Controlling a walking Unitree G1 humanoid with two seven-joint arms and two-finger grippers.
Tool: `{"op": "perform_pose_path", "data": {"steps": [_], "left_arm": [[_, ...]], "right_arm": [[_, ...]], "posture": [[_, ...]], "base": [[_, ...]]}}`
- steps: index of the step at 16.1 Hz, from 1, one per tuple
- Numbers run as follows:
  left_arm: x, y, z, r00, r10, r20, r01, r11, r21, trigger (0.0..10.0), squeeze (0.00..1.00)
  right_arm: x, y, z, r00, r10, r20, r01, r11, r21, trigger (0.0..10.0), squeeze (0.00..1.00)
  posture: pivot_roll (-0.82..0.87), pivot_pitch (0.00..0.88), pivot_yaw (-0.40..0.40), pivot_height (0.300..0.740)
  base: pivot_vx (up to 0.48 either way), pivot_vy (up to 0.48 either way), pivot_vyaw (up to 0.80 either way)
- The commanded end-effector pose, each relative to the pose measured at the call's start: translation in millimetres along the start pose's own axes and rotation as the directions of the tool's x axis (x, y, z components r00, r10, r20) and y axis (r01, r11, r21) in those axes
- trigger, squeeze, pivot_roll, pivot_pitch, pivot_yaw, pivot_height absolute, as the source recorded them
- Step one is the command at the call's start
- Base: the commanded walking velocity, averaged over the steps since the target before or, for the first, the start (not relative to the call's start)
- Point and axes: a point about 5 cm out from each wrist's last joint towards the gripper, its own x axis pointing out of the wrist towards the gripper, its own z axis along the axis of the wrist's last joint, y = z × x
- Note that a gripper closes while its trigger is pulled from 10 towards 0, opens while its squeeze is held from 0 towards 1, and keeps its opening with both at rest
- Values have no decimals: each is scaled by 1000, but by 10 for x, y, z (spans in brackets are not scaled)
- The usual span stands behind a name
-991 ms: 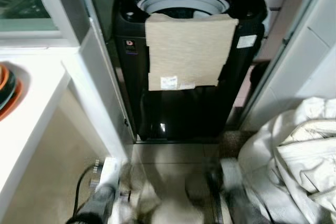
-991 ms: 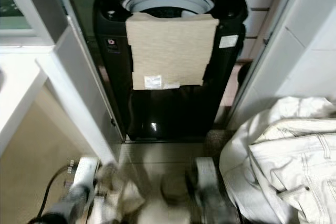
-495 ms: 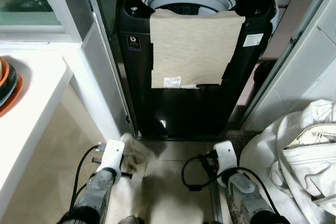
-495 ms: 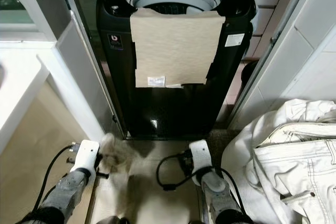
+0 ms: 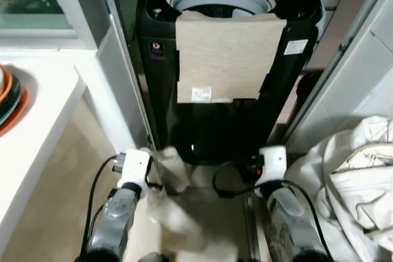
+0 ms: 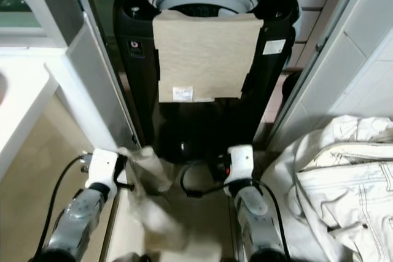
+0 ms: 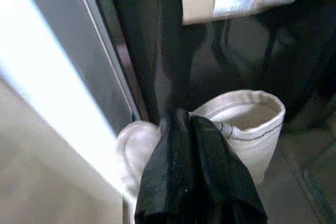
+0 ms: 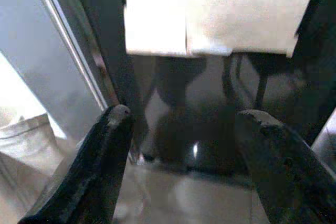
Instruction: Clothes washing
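Note:
A black top-loading washing machine (image 5: 209,127) stands straight ahead with its lid up and the pale drum opening (image 5: 220,1) showing. A beige cardboard sheet (image 5: 227,53) hangs over its front edge. My left gripper (image 7: 184,124) is shut on a whitish garment (image 7: 247,124), held low just before the machine's front, and the cloth (image 5: 175,179) trails down toward the floor. My right gripper (image 8: 184,114) stands open with nothing between its fingers, level with the left one and facing the machine's glossy front.
A pile of white clothes (image 5: 350,176) lies on the floor at the right, against a tiled wall. A white counter (image 5: 37,121) with stacked bowls (image 5: 7,96) runs along the left. A grey door frame (image 5: 120,84) borders the machine's left side.
Both arms have risen and reached forward toward the machine's front. The garment has come up with the left gripper.

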Motion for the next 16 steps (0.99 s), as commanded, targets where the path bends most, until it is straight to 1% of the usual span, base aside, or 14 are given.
{"op": "perform_pose_path", "data": {"steps": [1, 2, 3, 4, 5, 6, 7, 9, 10, 11, 12, 14, 15, 16], "left_arm": [[0, 33, 207, 995, 9, 100, -9, 1000, 7, 10000, 0], [-58, 44, 297, 994, -4, 111, 6, 1000, -13, 10000, 0], [-103, 49, 369, 992, -14, 128, 13, 1000, 5, 10000, 0], [-148, 49, 446, 987, -22, 157, 13, 998, 56, 10000, 0], [-169, 48, 473, 986, -26, 166, 15, 997, 72, 10000, 0], [-218, 63, 518, 983, -21, 185, 0, 993, 114, 10000, 0], [-264, 98, 558, 980, 12, 197, -39, 990, 134, 10000, 0], [-318, 155, 622, 972, 86, 216, -123, 979, 162, 10000, 0], [-338, 162, 664, 966, 102, 236, -145, 974, 173, 10000, 0], [-350, 140, 683, 966, 84, 244, -126, 979, 159, 10000, 0], [-360, 133, 709, 963, 83, 257, -133, 974, 181, 10000, 0], [-372, 137, 716, 962, 90, 256, -136, 976, 169, 10000, 0], [-391, 118, 763, 963, 70, 260, -112, 982, 151, 10000, 0], [-396, 109, 795, 961, 68, 267, -110, 983, 146, 10000, 0]], "right_arm": [[-3, 23, 101, 999, -2, 37, 1, 999, 40, 10000, 0], [-48, 52, 189, 998, 7, 63, -8, 1000, 17, 10000, 0], [-87, 93, 245, 997, 33, 75, -34, 999, 15, 10000, 0], [-120, 113, 297, 996, 25, 89, -28, 999, 30, 10000, 0], [-135, 120, 318, 996, 17, 93, -21, 999, 39, 10000, 0], [-170, 141, 350, 995, 23, 98, -29, 998, 61, 10000, 0], [-196, 152, 377, 994, 31, 105, -37, 997, 63, 10000, 0], [-231, 150, 391, 995, 38, 93, -41, 999, 24, 10000, 0], [-245, 147, 395, 996, 46, 80, -46, 999, -1, 10000, 0], [-250, 161, 400, 994, 70, 82, -69, 998, -6, 10000, 0], [-260, 168, 403, 994, 79, 73, -79, 997, -11, 10000, 0], [-281, 169, 433, 995, 74, 73, -73, 997, -9, 10000, 0], [-308, 167, 498, 994, 61, 95, -60, 998, -12, 10000, 0], [-323, 169, 533, 992, 55, 111, -55, 998, -4, 10000, 0]], "posture": [[-30, 52, 52, 740], [-31, 54, 54, 740], [-30, 52, 53, 740], [-30, 52, 51, 740], [-30, 52, 51, 740], [-28, 49, 52, 740], [-28, 47, 51, 740], [-25, 43, 47, 740], [-25, 43, 47, 740], [-23, 38, 43, 740], [-22, 35, 42, 740], [-22, 32, 42, 740], [-21, 31, 42, 740], [-22, 30, 42, 740]], "base": [[0, 0, 0], [0, 0, 0], [0, 0, 0], [0, 0, 0], [0, 0, 0], [0, 0, 0], [0, 0, 0], [0, 0, 0], [0, 0, 0], [0, 0, 0], [0, 0, 0], [0, 0, 0], [0, 0, 0], [0, 0, 0]]}}
